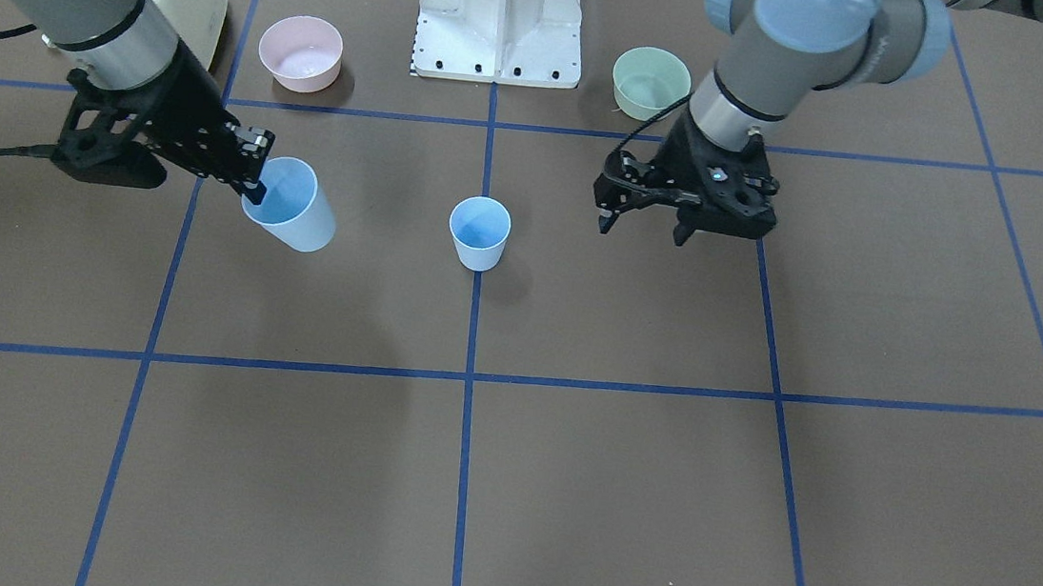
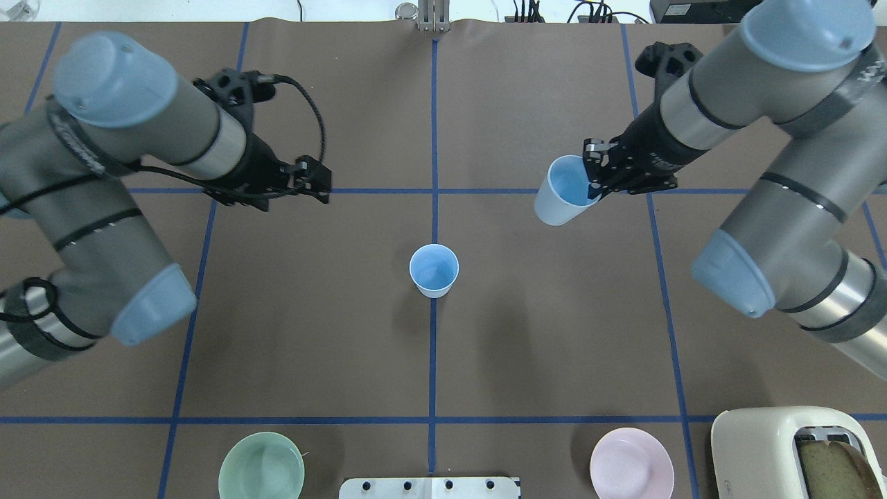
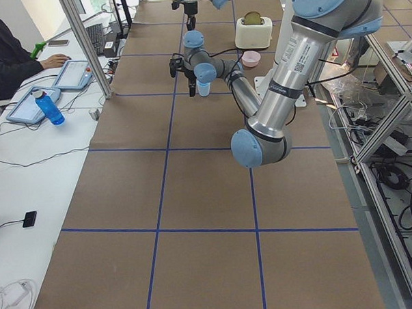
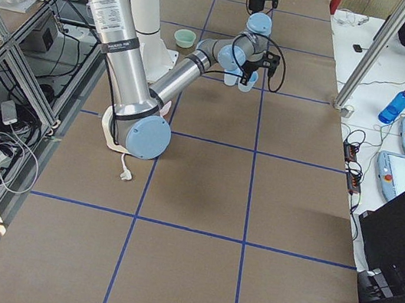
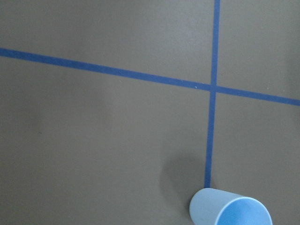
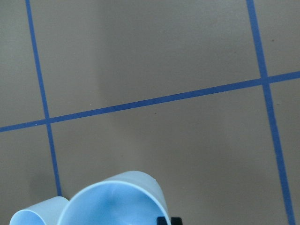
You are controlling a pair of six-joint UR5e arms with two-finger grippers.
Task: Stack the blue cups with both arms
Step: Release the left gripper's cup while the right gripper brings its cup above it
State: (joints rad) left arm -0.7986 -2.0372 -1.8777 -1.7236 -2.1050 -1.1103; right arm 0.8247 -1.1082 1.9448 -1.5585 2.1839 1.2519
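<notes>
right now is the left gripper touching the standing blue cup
Apart. The overhead view shows bare table between the left gripper and the standing blue cup.

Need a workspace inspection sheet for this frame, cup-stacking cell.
Surface: brown mat with blue tape grid.
Job's things: upright blue cup on the centre line; tilted blue cup held at its rim.
Clutter: green bowl, pink bowl, toaster holding bread, near the white base.
Grippers: right gripper shut on tilted blue cup; left gripper open, empty.
Cables: black cable looped at left wrist.
Surroundings: operator at side desk.
</notes>
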